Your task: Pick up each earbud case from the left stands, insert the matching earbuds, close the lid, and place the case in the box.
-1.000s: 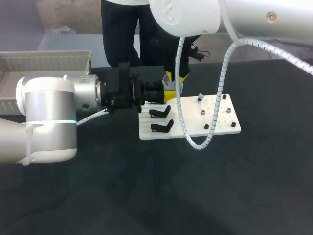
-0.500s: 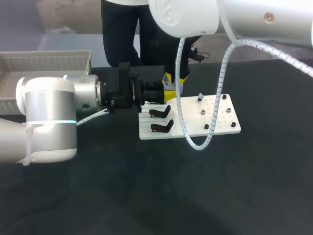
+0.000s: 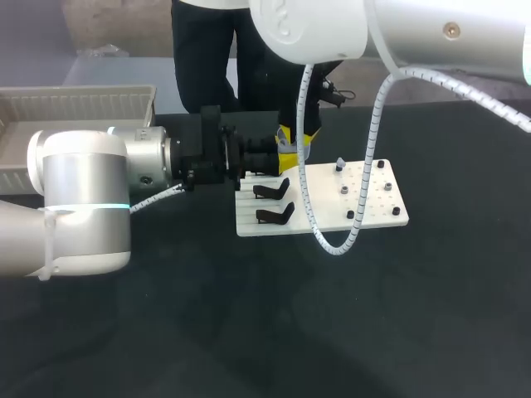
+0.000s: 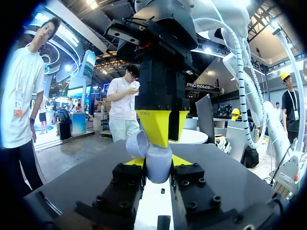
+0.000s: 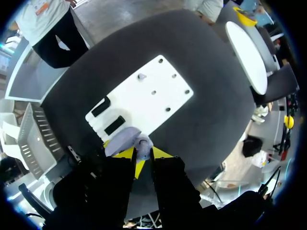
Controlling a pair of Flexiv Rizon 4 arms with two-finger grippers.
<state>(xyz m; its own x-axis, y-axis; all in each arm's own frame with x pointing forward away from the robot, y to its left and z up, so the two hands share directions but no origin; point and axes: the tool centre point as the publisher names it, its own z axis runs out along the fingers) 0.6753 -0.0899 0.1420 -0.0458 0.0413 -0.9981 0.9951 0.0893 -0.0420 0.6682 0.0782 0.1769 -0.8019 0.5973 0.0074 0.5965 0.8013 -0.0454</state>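
A pale lavender earbud case (image 4: 158, 165) with its lid (image 4: 137, 143) swung open is held above the back-left part of the white stand plate (image 3: 365, 199). My left gripper (image 3: 284, 157), coming in level from the left, is shut on the case body from both sides. My right gripper (image 4: 160, 139) hangs straight down over the case mouth, its yellow tips right at the opening; no earbud shows there. From the right wrist, the case (image 5: 128, 140) lies just ahead of that gripper (image 5: 143, 152). Two black stands (image 3: 272, 191) (image 3: 275, 215) on the plate are bare.
A small pale piece sits on a peg (image 3: 338, 166) of the plate, among several dark pegs. A beige slatted box (image 3: 75, 104) stands at the table's back left. The right arm's white hose (image 3: 332, 240) loops down over the plate's front edge.
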